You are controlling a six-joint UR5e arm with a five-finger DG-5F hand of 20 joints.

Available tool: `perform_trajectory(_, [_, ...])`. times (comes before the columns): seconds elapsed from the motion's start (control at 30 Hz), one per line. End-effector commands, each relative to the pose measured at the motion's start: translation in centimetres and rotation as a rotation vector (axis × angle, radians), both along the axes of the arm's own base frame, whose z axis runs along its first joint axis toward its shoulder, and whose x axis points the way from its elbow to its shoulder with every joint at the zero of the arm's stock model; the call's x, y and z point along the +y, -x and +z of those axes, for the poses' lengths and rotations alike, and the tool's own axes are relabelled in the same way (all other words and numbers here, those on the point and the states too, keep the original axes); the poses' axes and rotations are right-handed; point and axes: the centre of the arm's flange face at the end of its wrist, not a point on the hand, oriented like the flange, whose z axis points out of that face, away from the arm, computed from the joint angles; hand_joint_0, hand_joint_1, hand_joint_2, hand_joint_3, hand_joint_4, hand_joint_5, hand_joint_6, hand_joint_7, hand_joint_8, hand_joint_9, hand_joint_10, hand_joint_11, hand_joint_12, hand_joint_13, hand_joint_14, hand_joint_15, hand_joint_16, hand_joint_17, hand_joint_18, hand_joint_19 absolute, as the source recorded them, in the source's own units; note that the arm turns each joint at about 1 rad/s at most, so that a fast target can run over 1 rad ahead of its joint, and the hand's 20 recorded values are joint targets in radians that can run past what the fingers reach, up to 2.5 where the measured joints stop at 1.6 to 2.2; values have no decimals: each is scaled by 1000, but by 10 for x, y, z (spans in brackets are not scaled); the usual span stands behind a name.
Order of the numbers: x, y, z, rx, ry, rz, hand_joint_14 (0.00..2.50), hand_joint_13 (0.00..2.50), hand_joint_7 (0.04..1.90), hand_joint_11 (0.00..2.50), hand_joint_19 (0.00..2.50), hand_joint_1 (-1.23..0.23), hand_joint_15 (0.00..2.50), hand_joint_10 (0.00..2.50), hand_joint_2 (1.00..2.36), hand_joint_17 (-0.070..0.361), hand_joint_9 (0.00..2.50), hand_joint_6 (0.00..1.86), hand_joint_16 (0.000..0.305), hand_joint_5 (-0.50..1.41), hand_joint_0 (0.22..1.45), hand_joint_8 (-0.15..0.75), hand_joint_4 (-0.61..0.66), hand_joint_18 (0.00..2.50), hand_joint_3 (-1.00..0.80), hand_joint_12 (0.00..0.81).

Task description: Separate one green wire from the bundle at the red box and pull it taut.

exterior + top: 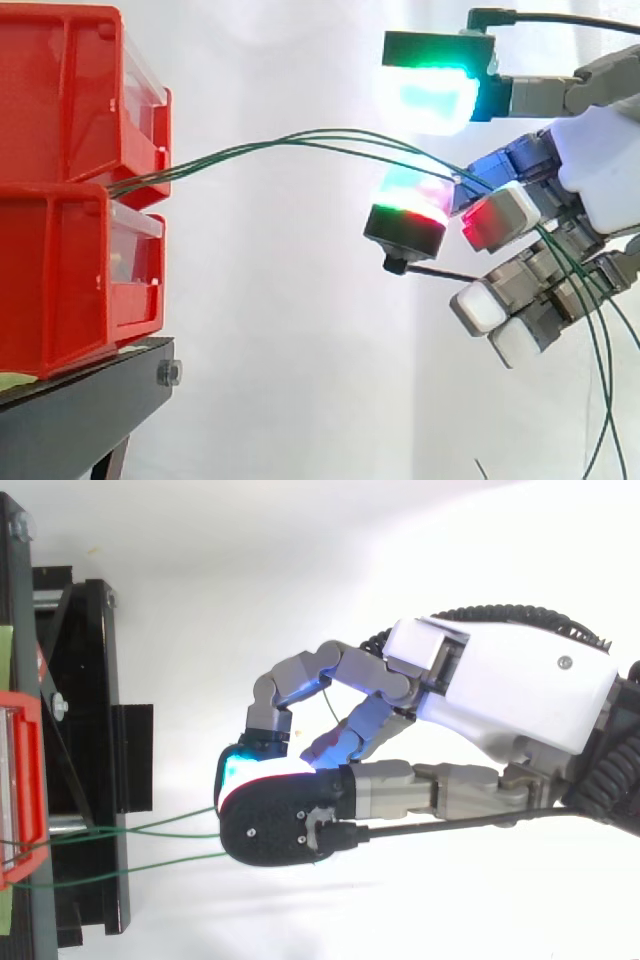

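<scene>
Side camera looks level, top camera down; both share hand [600,170] [500,690], green wires [300,139] [170,828].

green wires [232,150], red bins [60,130], black stand [70,420]

Bright white curtain [300,400], black stand [70,425]

Side view, going from the hand [600,170]: the bins [80,190] stacked at 9 o'clock on the stand [80,420] wall off that side. The wires [300,140] stretch across the gap from the bins into its curled fingers [500,215], so there's no clean pass at 9 to 10. There's lots of open air under them at 7 to 8, and above at 11 to 12. Loose wire also hangs at 6, right under the hand.
</scene>
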Motion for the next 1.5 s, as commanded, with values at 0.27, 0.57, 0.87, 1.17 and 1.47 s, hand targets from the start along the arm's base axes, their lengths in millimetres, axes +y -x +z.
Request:
perform_trajectory(0.27, [-3,0,0,3,1,-4,28,1047,962,1181,611,-606,845,18,1000,123,1290,858,55,-159,514,247,102,696,-500,378])
perform_trajectory(0.57, [-3,0,0,3,1,-4,19,803,916,766,532,-634,521,21,1000,124,1085,824,55,-158,494,249,111,613,-500,368])
perform_trajectory(0.87, [-3,1,6,15,1,-2,20,762,935,701,542,-604,507,23,1004,115,1036,790,51,-147,556,236,90,564,-439,350])
perform_trajectory(1.17, [-4,4,20,40,5,-2,22,772,980,747,566,-684,531,23,1012,113,1063,818,50,-156,598,233,78,563,-293,346])
perform_trajectory(1.47, [-1,5,31,46,6,2,21,784,944,786,564,-747,542,21,1010,113,1054,846,50,-168,603,229,103,571,-351,344])
